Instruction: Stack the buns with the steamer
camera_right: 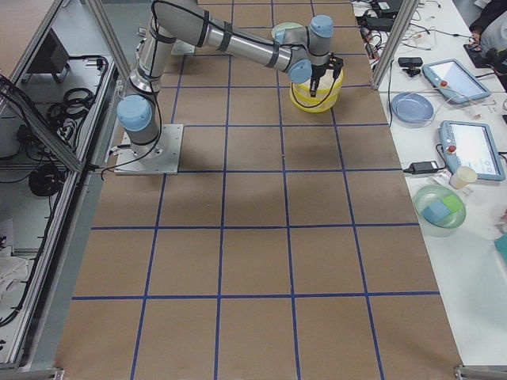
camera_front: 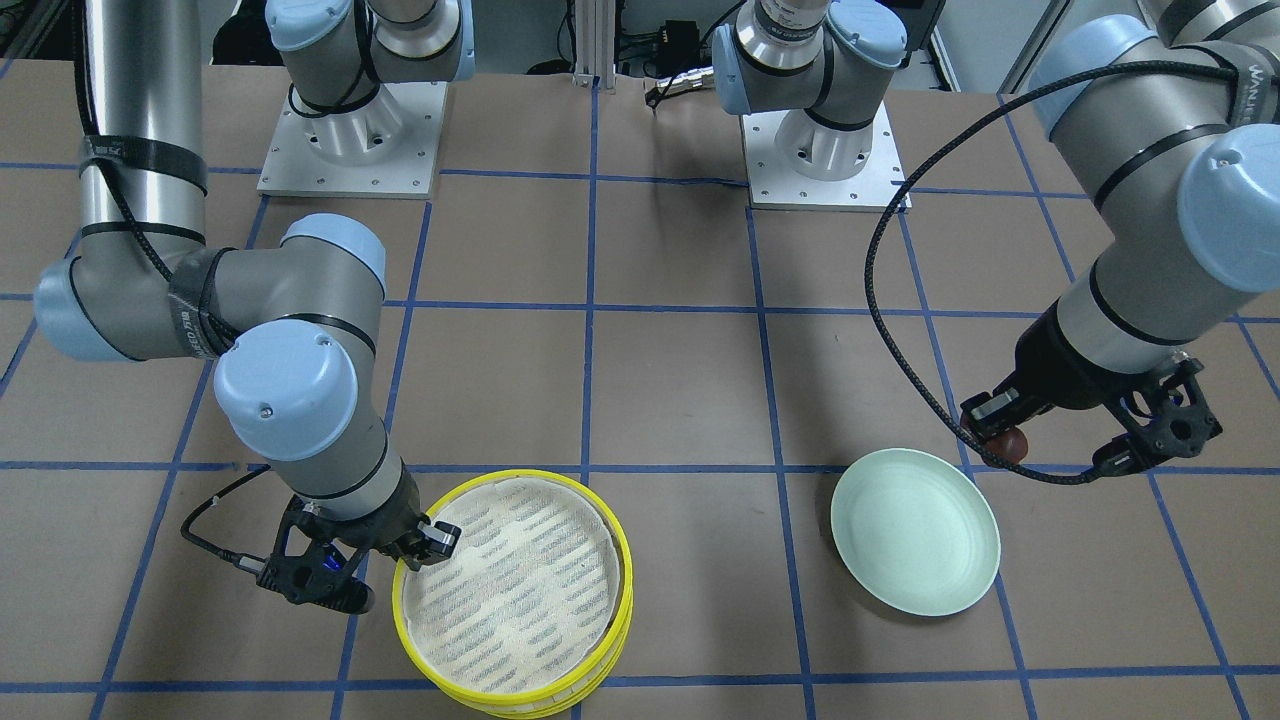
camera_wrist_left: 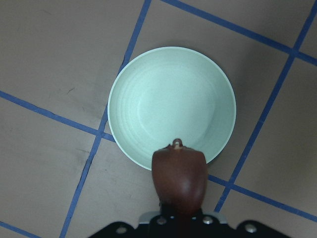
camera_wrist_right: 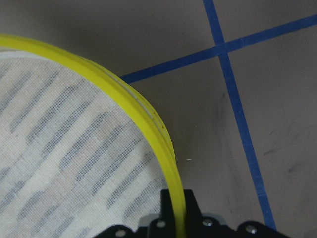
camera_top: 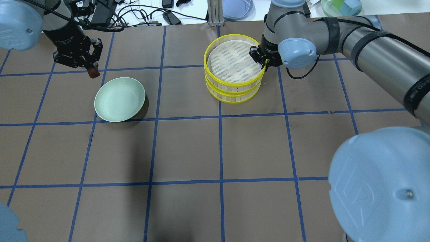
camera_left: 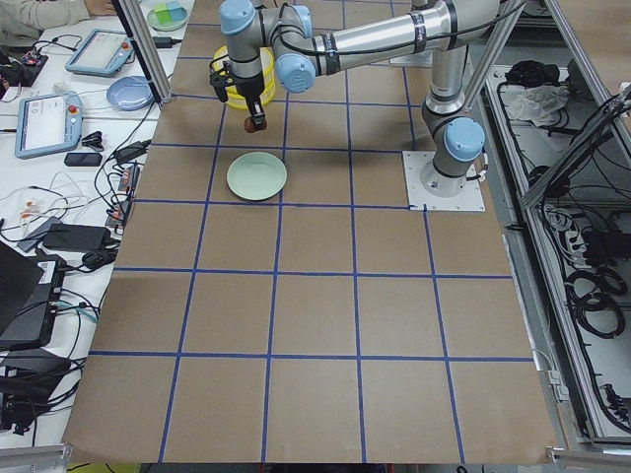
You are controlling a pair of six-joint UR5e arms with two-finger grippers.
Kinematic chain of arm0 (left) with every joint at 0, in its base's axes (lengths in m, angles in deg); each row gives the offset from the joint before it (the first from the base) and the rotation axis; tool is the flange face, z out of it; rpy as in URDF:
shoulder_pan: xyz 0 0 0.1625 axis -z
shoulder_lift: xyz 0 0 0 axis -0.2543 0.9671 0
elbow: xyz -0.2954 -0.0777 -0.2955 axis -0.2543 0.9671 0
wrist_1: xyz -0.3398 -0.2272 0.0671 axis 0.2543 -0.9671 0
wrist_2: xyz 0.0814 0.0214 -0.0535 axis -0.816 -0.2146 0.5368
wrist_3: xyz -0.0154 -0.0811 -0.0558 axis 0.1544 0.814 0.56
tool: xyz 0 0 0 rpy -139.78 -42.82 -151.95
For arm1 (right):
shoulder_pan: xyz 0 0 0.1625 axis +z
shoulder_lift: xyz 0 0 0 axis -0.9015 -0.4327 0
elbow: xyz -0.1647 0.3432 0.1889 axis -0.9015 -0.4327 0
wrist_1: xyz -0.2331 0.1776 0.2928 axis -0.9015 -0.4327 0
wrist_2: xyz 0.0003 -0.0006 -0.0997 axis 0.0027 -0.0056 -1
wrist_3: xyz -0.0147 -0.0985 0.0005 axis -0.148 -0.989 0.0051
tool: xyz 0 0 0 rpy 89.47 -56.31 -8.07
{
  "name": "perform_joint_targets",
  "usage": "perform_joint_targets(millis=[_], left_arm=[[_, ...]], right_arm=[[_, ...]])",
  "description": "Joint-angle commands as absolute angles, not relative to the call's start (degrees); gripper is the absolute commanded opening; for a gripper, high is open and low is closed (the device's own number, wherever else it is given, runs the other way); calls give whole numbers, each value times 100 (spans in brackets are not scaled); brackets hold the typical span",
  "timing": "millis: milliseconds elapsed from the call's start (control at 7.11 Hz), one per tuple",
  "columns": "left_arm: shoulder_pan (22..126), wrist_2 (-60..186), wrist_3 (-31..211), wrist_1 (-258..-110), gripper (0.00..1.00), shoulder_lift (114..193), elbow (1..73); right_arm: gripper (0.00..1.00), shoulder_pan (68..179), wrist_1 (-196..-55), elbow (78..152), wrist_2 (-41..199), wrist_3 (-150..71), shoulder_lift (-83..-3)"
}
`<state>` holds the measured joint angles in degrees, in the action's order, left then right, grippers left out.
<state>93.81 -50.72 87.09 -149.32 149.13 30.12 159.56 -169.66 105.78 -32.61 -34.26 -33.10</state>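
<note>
My left gripper [camera_front: 1006, 436] is shut on the glossy dark reddish-brown bun [camera_front: 1010, 442], holding it in the air just beyond the rim of the pale green plate [camera_front: 915, 530]. The left wrist view shows the bun [camera_wrist_left: 179, 176] over the near rim of the empty plate [camera_wrist_left: 168, 94]. A yellow-rimmed steamer [camera_top: 215, 82], two tiers stacked, has a striped white liner on top with nothing on it. My right gripper [camera_top: 264, 62] is shut on the top tier's yellow rim [camera_wrist_right: 148, 121]. The creamy-white bun is not in view.
The two arm bases [camera_front: 350, 135] [camera_front: 825, 145] stand at the robot's side of the table. A side bench beyond the far edge carries cables, a blue plate [camera_top: 237, 7] and a green bowl [camera_top: 341, 6]. Blue tape lines grid the brown tabletop.
</note>
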Motion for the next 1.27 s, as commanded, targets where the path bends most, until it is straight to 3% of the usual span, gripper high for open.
perform_joint_targets(millis=[0, 422, 703, 984, 1125], left_arm=[[9375, -5087, 8668, -14921, 0, 14891, 3074], [9375, -5296, 8633, -14921, 0, 14899, 3074], [9366, -5360, 8615, -14921, 0, 14899, 3074], [9366, -5342, 8624, -14921, 0, 14891, 3074], [9366, -5316, 8632, -14921, 0, 14847, 3065]], right_arm=[[27, 15963, -17020, 10610, -3266, -3422, -3320], [54, 15963, -17082, 10611, -3266, -3431, -3320], [61, 15963, -17299, 10584, -3257, -3431, -3355], [66, 15963, -17014, 10575, -3283, -3527, -4020], [66, 15946, -16141, 10541, -3344, -3710, -4572]])
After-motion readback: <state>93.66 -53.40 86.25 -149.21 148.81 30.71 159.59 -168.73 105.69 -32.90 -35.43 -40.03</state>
